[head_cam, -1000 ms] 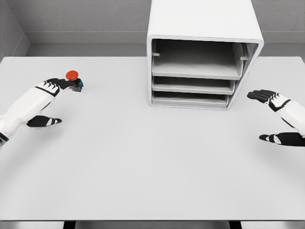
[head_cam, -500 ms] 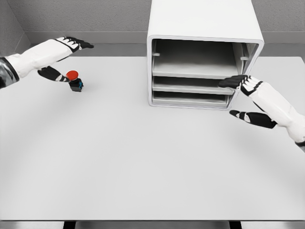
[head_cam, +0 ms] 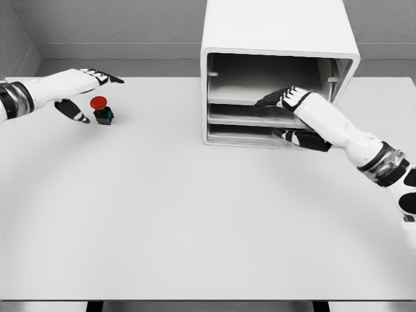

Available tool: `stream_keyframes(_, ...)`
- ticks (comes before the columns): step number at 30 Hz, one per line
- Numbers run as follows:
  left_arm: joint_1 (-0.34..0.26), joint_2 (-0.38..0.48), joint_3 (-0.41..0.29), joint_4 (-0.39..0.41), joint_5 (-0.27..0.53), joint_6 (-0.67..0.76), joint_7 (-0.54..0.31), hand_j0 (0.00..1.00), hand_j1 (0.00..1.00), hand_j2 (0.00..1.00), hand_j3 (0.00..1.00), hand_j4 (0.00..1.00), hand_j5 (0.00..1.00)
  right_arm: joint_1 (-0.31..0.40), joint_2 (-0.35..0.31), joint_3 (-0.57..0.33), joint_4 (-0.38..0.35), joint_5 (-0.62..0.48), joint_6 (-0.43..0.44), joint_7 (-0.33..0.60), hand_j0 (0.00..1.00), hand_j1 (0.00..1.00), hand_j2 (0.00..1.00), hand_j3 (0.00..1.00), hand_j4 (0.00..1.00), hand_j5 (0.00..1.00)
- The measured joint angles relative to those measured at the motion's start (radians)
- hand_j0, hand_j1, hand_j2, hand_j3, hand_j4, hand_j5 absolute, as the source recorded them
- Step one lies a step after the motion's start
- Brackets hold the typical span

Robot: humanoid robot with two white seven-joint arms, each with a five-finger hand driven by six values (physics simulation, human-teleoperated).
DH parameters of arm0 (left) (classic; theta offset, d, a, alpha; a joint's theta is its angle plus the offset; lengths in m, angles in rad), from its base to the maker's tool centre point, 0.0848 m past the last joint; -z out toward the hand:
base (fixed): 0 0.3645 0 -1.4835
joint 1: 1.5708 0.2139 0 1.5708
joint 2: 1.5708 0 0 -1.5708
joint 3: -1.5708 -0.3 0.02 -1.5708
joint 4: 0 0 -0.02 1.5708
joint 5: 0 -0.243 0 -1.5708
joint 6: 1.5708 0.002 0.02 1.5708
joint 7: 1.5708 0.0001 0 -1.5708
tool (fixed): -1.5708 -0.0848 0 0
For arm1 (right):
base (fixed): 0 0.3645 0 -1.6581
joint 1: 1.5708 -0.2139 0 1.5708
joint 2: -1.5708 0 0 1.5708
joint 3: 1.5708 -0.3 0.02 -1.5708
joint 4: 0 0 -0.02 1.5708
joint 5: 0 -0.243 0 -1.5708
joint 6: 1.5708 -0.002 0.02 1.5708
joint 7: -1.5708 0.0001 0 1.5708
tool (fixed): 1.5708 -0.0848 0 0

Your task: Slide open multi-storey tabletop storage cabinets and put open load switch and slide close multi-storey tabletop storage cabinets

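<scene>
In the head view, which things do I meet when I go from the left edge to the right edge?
left hand → load switch → storage cabinet, with the right hand at its trays.

Storage cabinet (head_cam: 279,29): 1
Cabinet trays (head_cam: 260,116): 3
Load switch (head_cam: 102,110): 1
Table (head_cam: 195,221): 1
Robot hands (head_cam: 286,99): 2

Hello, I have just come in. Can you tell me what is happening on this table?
A two-armed robot works at a white table. Its right hand reaches to the front of the storage cabinet, fingers spread at the edge of the upper tray, holding nothing. Its left hand hovers open beside the load switch with its red button, which stands on the table, not grasped. No tray is visibly pulled out.
</scene>
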Motion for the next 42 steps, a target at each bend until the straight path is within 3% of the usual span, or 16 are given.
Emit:
stream_keyframes(8, -0.043, -0.041, -0.001, 0.090, -0.042, 0.000, 0.000, 1.00, 1.00, 1.00, 1.00, 1.00, 1.00, -0.081, 0.054, 0.049, 0.141, 0.022, 0.000, 0.001, 0.77, 0.77, 0.77, 0.77, 0.77, 0.77)
stream_keyframes(23, -0.092, -0.087, -0.003, 0.234, -0.090, -0.001, 0.000, 1.00, 1.00, 1.00, 1.00, 1.00, 1.00, -0.189, 0.119, 0.079, 0.321, 0.077, 0.001, 0.001, 0.77, 0.77, 0.77, 0.77, 0.77, 0.77)
stream_keyframes(26, -0.092, -0.094, -0.002, 0.240, -0.095, -0.001, -0.001, 1.00, 1.00, 1.00, 1.00, 1.00, 1.00, -0.189, 0.122, 0.082, 0.329, 0.036, 0.002, 0.001, 0.77, 0.77, 0.77, 0.77, 0.77, 0.77)
stream_keyframes(30, -0.092, -0.099, -0.001, 0.243, -0.096, 0.000, -0.001, 0.89, 0.89, 0.89, 0.89, 0.89, 0.89, -0.189, 0.122, 0.086, 0.332, 0.015, 0.005, 0.001, 0.77, 0.77, 0.77, 0.77, 0.77, 0.77)
stream_keyframes(35, -0.091, -0.097, 0.002, 0.241, -0.096, 0.000, -0.003, 0.83, 0.83, 0.83, 0.83, 0.83, 0.83, -0.186, 0.126, 0.083, 0.330, 0.003, 0.012, 0.001, 0.77, 0.77, 0.77, 0.77, 0.77, 0.77)
stream_keyframes(42, -0.091, -0.098, -0.001, 0.247, -0.097, 0.000, -0.001, 0.83, 0.83, 0.83, 0.83, 0.83, 0.83, -0.176, 0.129, 0.071, 0.314, -0.018, 0.030, 0.026, 0.80, 0.80, 0.80, 0.80, 0.80, 0.80)
